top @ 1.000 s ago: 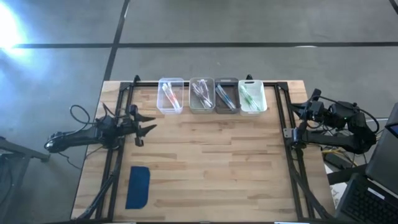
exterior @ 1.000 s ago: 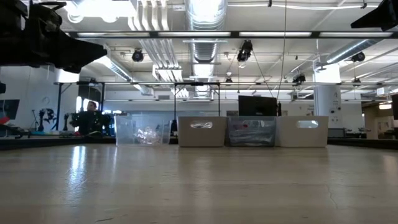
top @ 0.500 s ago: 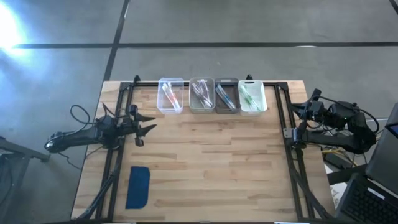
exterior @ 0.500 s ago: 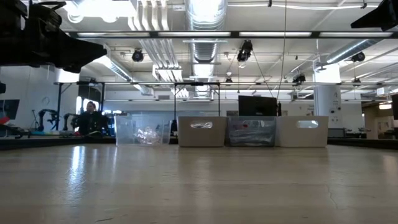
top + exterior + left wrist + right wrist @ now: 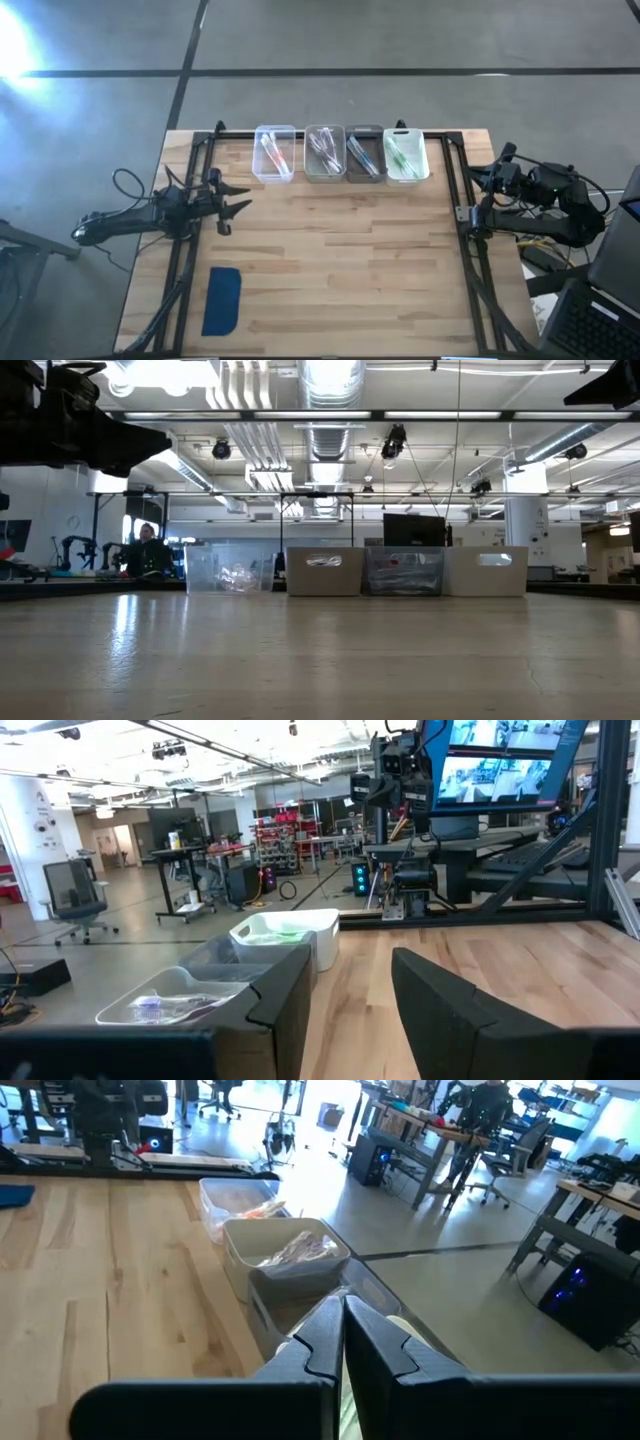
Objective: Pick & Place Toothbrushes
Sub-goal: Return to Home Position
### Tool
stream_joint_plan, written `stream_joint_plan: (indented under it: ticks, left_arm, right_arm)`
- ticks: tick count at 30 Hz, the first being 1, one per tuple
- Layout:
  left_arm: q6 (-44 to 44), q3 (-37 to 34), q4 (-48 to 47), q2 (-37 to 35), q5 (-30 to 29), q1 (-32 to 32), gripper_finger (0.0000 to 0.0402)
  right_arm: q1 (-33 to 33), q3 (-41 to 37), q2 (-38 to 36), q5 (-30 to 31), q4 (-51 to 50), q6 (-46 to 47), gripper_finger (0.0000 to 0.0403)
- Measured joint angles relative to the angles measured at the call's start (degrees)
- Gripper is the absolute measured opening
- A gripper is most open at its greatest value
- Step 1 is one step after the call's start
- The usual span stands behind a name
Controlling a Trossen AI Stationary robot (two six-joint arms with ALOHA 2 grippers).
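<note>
The toothbrushes lie in four small bins in a row at the table's far edge: pink-accented ones [image 5: 272, 155] in the clear leftmost bin, clear ones [image 5: 322, 152], teal ones [image 5: 362, 156], and green ones [image 5: 402, 155] in the rightmost. My left gripper [image 5: 236, 201] hovers open over the table's left side, short of the bins; its fingers frame bare wood in the left wrist view. My right gripper [image 5: 487, 176] waits shut by the table's right edge, its fingertips [image 5: 343, 1335] together and pointing along the bin row [image 5: 286, 1252].
A flat dark-blue pad [image 5: 222, 300] lies near the table's near-left corner. A black frame [image 5: 455, 190] runs along the table's left and right sides. Bare wood spreads between the bins and the near edge. A person [image 5: 147, 550] sits far off in the room behind.
</note>
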Motion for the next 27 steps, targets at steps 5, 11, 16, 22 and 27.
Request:
stream_joint_plan:
  ticks: [5,11,16,22,27]
  left_arm:
    - [0.00,0.01,0.00,0.01,0.00,0.00,0.0147]
    - [0.00,0.01,-0.02,0.01,0.00,0.00,0.0147]
    - [0.00,0.04,0.00,0.01,-0.02,0.00,0.0147]
    - [0.00,0.04,0.00,0.01,-0.02,0.00,0.0147]
    - [0.00,0.06,0.00,0.01,-0.02,0.00,0.0147]
  right_arm:
    - [0.00,-0.52,0.11,-0.38,14.25,1.24,0.0008]
    - [0.00,-7.34,2.77,-1.46,43.74,2.55,0.0008]
    - [0.01,-13.48,4.32,-14.68,43.65,5.81,0.0008]
    - [0.00,-21.46,4.48,-22.10,45.04,10.48,0.0008]
    - [0.00,-27.63,4.44,-22.08,50.00,7.76,0.0008]
